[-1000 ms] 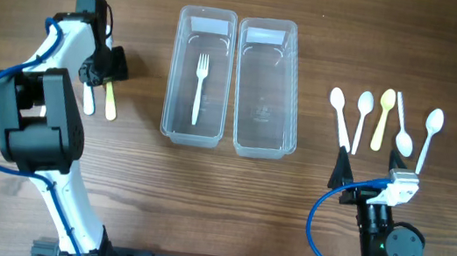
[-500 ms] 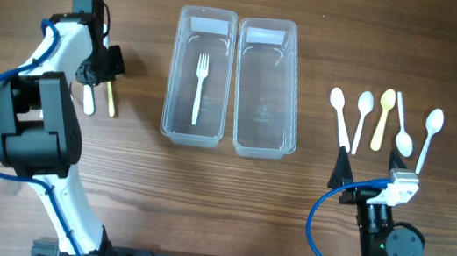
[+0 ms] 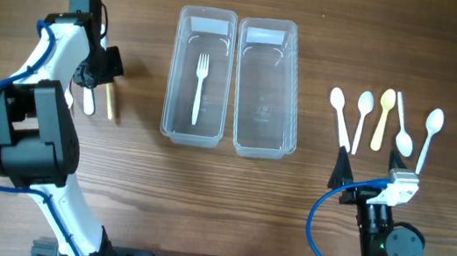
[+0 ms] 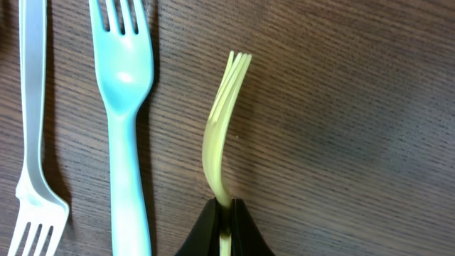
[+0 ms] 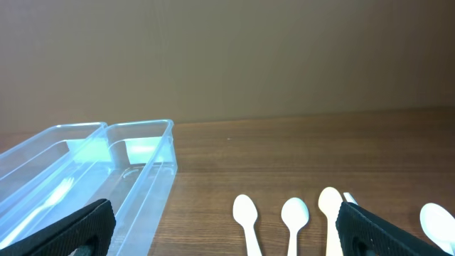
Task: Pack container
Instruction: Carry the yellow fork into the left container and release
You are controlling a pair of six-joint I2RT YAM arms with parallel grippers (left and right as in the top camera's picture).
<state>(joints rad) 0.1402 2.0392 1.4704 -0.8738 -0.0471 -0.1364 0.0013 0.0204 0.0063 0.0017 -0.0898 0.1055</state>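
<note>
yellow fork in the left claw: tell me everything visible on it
The yellow fork is pale, plastic-looking, one piece. It is turned on edge, so its curved profile shows and the tines stack into a thin line, pointing away from the left claw, which is shut on the handle. A light blue fork lies beside it, apart, on the wooden table. Whether the yellow fork touches the table cannot be told.
</note>
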